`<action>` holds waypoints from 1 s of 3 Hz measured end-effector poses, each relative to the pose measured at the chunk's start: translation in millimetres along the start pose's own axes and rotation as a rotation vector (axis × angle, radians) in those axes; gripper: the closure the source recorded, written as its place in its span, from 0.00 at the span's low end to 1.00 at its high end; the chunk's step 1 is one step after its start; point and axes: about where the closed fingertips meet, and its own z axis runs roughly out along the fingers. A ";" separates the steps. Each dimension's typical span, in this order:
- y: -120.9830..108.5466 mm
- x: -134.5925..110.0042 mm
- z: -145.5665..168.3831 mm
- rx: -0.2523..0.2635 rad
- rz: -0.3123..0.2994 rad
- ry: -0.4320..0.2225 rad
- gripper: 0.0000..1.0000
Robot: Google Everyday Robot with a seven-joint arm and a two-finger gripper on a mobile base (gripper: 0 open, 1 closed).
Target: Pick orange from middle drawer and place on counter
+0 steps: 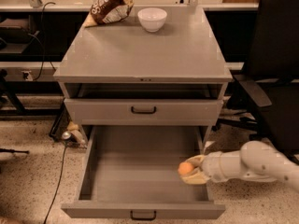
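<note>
At the upper left of the frame a brown snack bag (110, 6) lies on the back of the counter (145, 55), and a white bowl (152, 18) stands just to its right. Below the counter's edge at centre is a closed drawer front (93, 112) with a black handle. Under it the middle drawer (135, 167) is pulled out, its grey floor bare. In the lower right of that drawer is the orange (185, 168), near the right wall. The gripper (192, 170) reaches in from the right, and its cream fingers (196, 159) are clamped on the fruit, one above and one below. The white arm (252, 164) extends to the lower right edge, in front of a black chair (275, 78).
</note>
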 end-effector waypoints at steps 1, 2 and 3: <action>-3.9 -21.1 -49.8 0.019 -0.022 -0.041 1.00; -2.2 -21.2 -53.1 0.013 -0.021 -0.043 1.00; -14.8 -41.2 -78.4 0.072 -0.033 -0.108 1.00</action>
